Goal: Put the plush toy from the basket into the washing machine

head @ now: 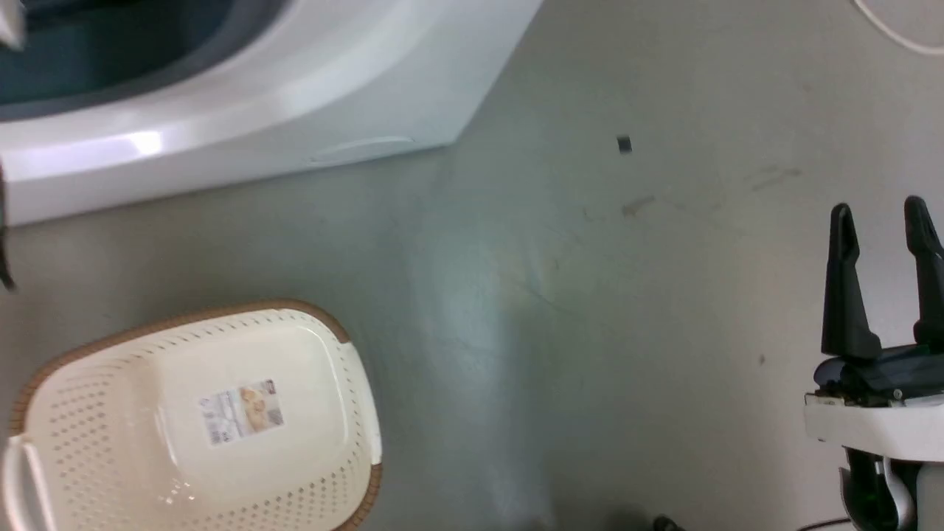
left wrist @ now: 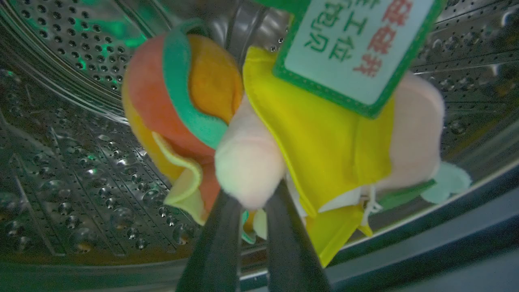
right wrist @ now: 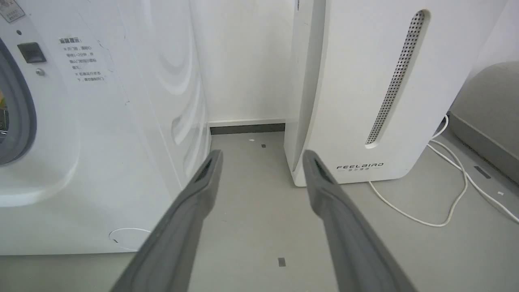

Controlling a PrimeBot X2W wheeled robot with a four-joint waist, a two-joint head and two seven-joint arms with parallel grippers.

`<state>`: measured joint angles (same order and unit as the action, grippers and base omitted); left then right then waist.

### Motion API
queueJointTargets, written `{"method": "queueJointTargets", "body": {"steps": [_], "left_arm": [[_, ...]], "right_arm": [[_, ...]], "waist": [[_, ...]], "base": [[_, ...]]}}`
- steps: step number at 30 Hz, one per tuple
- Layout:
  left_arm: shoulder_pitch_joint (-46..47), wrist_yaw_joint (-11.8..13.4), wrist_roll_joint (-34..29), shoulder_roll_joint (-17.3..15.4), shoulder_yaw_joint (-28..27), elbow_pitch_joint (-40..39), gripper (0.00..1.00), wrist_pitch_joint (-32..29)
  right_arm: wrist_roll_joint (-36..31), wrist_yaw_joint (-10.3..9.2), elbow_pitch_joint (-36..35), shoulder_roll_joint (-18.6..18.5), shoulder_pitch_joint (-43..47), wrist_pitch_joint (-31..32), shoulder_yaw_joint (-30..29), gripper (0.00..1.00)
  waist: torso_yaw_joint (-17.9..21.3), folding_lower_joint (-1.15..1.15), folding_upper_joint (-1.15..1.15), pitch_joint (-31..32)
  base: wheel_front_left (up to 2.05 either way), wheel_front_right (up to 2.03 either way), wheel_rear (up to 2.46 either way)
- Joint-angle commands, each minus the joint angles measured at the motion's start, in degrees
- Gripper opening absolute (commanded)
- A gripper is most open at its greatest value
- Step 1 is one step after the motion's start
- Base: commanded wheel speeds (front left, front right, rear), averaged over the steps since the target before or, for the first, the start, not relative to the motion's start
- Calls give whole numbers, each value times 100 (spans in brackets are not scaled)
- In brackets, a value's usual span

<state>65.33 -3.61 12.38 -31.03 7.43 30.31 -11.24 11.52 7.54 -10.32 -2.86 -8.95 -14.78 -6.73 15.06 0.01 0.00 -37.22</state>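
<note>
Grey floor (head: 590, 332) under wide right hand (head: 877, 208); left hand (left wrist: 253, 198) grips plush toy (left wrist: 324, 142) inside the washing machine (left wrist: 81, 142)

Home laundry corner, washing machine (right wrist: 101, 162), basket (head: 88, 420)

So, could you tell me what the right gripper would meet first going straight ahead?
The way looks free: the right gripper points into the gap between the washing machine and the white appliance, probably reaching the baseboard; depth unclear.
</note>
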Motion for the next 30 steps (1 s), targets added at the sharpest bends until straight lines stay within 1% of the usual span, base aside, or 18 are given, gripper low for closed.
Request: {"method": "queueJointTargets", "body": {"steps": [1,3,8,10,12,17,20,25,26,27,30], "left_arm": [[202,-15,-60,-51,24,33,0,-24],[588,-62,-339,-187,267,253,0,-190],[1470,-105,-625,-281,541,815,0,-658],[1729,-115,-695,-328,607,1045,0,-918],[1924,-191,-713,-370,711,1292,0,-1321],[2297,-337,-656,-444,998,1593,0,-2041],[2380,-366,-578,-450,1147,1635,0,-2151],[2341,-382,-432,-496,1335,1736,0,-2003],[2314,-383,-411,-514,1374,1761,39,-1930],[2278,-384,-382,-525,1408,1802,100,-1866],[2149,-385,-274,-529,1455,1944,100,-1619]], "right_arm": [[34,-5,-35,-1,-92,-22,19,100],[103,-5,-52,-1,-128,-22,48,100],[165,-5,44,-1,-138,-22,176,100],[207,-5,74,-1,-165,-22,194,100],[260,-5,88,-1,-170,-22,215,100],[338,-5,142,-1,-178,-22,276,100],[370,-5,160,-1,-197,-22,305,100],[372,-5,189,-1,-249,-22,301,100],[358,-5,193,-1,-256,-22,287,100],[336,-5,199,-1,-256,-22,273,100],[255,-5,217,-1,-243,-22,220,100]], "waist": [[236,-1,0,-354],[258,-1,0,-491],[352,-1,0,-760],[403,-1,0,-847],[455,-1,0,-916],[524,-1,0,-1041],[538,-1,0,-1079],[529,-1,0,-1021],[517,-1,0,-979],[503,-1,0,-926],[445,-1,0,-720]], "base": [[0,0,0],[0,0,0],[0,0,0],[0,0,0],[0,0,0],[0,0,0],[0,0,0],[0,0,0],[0,0,0],[0,0,0],[0,0,0]]}}
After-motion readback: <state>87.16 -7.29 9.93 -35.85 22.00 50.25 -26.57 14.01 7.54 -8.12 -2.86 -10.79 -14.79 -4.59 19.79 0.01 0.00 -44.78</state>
